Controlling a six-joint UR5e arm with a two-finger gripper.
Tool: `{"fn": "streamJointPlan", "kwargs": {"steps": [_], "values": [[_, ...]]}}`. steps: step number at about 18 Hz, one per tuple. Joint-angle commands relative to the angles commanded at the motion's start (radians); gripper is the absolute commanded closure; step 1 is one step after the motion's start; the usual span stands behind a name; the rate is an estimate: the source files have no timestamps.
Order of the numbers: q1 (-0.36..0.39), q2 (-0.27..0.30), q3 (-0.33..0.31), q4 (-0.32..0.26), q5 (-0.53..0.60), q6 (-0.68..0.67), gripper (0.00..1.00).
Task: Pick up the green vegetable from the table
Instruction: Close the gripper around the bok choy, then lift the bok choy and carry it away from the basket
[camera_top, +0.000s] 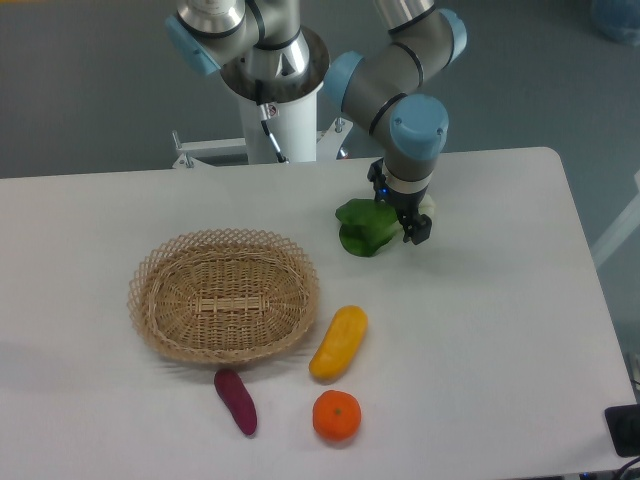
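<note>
The green vegetable (362, 227), a small bok choy with dark floppy leaves, lies on the white table (480, 330) at the back, right of centre. Its pale stem end (427, 205) peeks out beside my wrist. My gripper (408, 225) is open over the stem end, leaves drooping out to its left. One dark finger (419, 231) shows below the wrist; the other is just above the leaves.
A woven wicker basket (224, 295) sits at centre left. In front lie a yellow oblong vegetable (339, 342), an orange fruit (336, 416) and a purple sweet potato (236, 401). The arm's white base column (278, 120) stands behind the table's back edge.
</note>
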Motion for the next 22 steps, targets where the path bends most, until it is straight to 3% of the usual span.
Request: {"fn": "streamJointPlan", "kwargs": {"steps": [9,12,15,22], "values": [[0.006,-0.012,-0.02,0.002,0.052,-0.002,0.02],[0.008,-0.015,-0.02,0.002,0.054,-0.003,0.32],[0.008,-0.015,-0.017,0.003,0.054,-0.014,0.53],[0.012,-0.011,0.027,0.0,0.054,-0.009,0.56]]}}
